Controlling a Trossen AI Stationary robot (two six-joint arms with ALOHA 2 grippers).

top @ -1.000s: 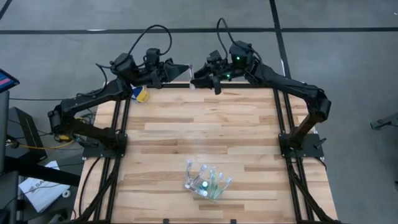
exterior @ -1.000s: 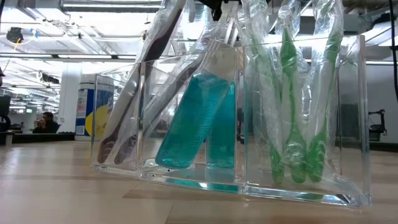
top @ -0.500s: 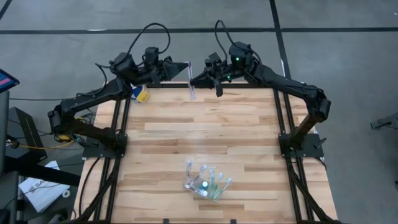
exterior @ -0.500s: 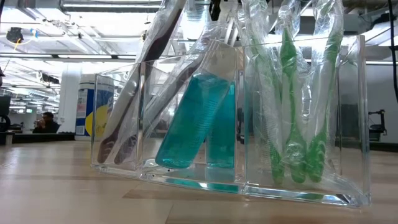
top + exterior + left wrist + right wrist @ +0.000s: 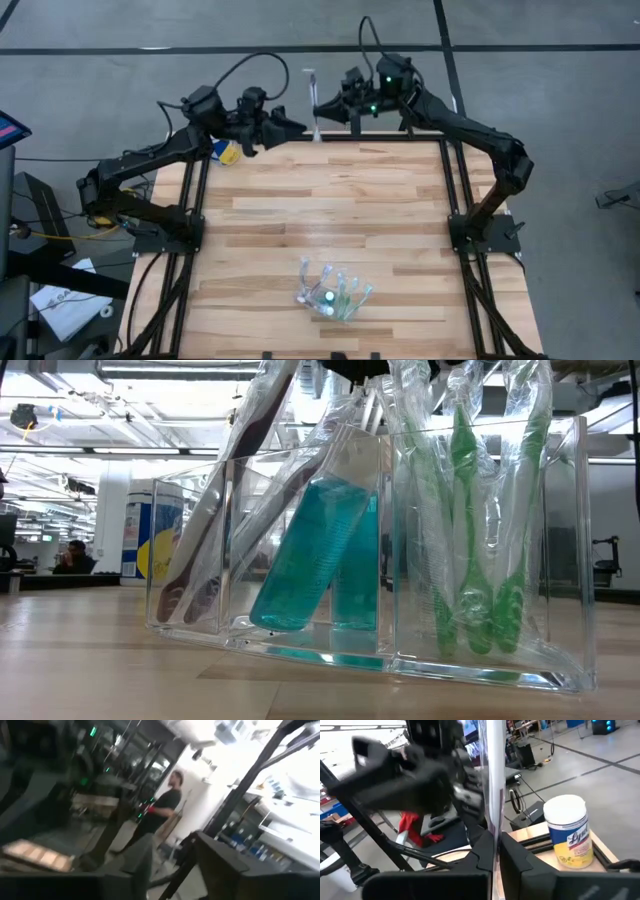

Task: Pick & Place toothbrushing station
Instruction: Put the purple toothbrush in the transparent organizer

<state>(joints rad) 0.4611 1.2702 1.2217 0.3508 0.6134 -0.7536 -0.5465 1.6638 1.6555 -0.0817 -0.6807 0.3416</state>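
The toothbrushing station (image 5: 332, 292), a clear holder with green toothbrushes (image 5: 470, 560), teal tubes (image 5: 305, 555) and wrapped brushes, rests by its base on the wood table near the front edge. At the far edge my right gripper (image 5: 322, 114) is shut on a thin, clear-wrapped toothbrush (image 5: 311, 92). My left gripper (image 5: 298, 128) stands just left of it, open with nothing between its fingers (image 5: 137, 865). My right gripper pinches the wrapped toothbrush's shaft (image 5: 492, 837) between its two fingers. They come about level from the table's right side and lie across the brush. The brush is lifted clear of the table, and its long end (image 5: 489, 765) sticks out past the fingers.
A white-capped canister with a yellow label (image 5: 568, 832) stands at the table's far left corner (image 5: 228, 151), under the left arm. Black frame rails (image 5: 455, 200) run along the table's sides. Bare wood (image 5: 330, 200) lies between the arms and the station.
My right gripper has shut on the wrapped toothbrush and carried it a little toward the far edge. The brush now points along the table's depth. My left gripper has opened, let go of the brush and moved a little toward the front.
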